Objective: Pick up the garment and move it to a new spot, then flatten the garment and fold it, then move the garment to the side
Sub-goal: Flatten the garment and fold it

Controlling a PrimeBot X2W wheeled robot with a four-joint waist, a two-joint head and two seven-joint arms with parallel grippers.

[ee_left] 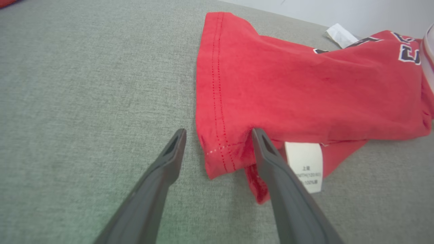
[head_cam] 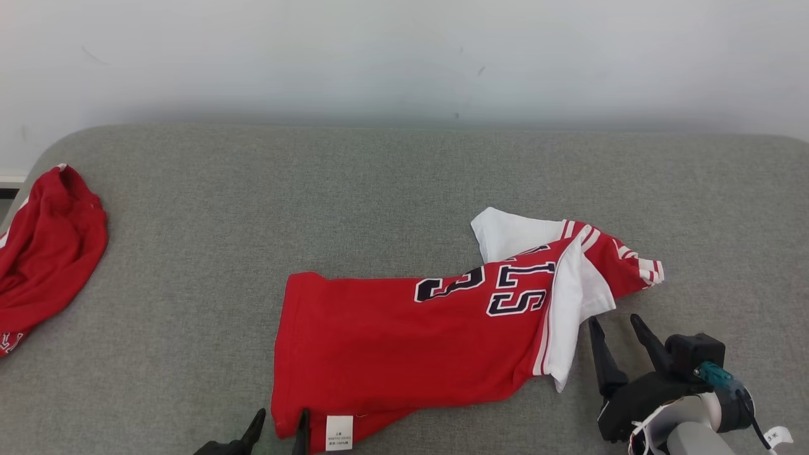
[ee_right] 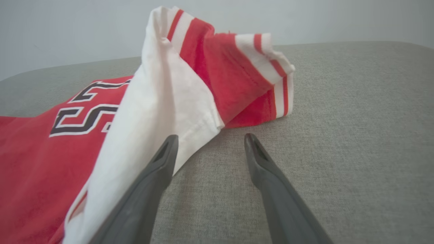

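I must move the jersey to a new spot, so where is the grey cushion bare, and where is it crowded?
Bare: the wide patch between the jersey and the other red garment; the strip between jersey and wall. Crowded: the near edge, where the open left claw and right claw flank the jersey.

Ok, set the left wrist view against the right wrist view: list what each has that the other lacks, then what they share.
Left wrist view: the stitched hem, the white care label, and the open left tool astride that hem's corner. Right wrist view: the striped sleeve, the white panel, and the open right tool over the cushion beside that panel. Both: the red jersey, its dark number print, the grey cushion.
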